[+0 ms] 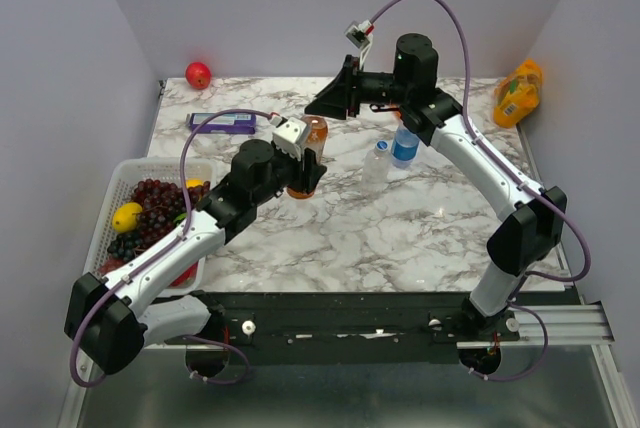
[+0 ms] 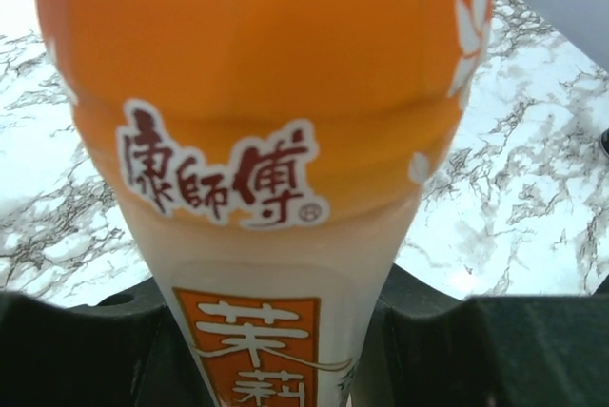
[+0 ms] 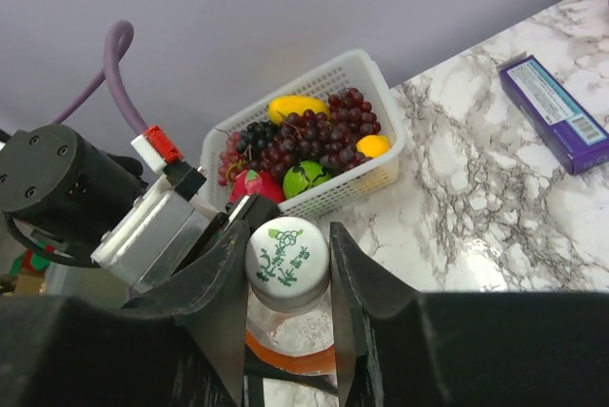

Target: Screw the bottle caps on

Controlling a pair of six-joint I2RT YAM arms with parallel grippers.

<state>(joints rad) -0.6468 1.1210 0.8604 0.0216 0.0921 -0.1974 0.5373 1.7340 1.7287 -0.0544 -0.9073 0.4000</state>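
The bottle with orange liquid (image 1: 316, 136) is held upright in the air over the table's middle. My left gripper (image 1: 304, 174) is opening around its lower body, and in the left wrist view the bottle's label (image 2: 266, 141) fills the frame between the dark fingers (image 2: 476, 350). A whitish cap (image 3: 287, 253) with green print sits on this bottle's neck. My right gripper (image 3: 287, 236) reaches it from behind, both fingers against the cap's sides. The blue-labelled bottle (image 1: 405, 146) and the clear bottle (image 1: 377, 161) stand to the right, each with a cap on top.
A white basket (image 1: 112, 180) of grapes and fruit sits at the left edge. A purple box (image 1: 222, 122) lies behind the left gripper. A red fruit (image 1: 198, 74) is in the back left corner, a yellow-orange pouch (image 1: 518, 94) at the back right.
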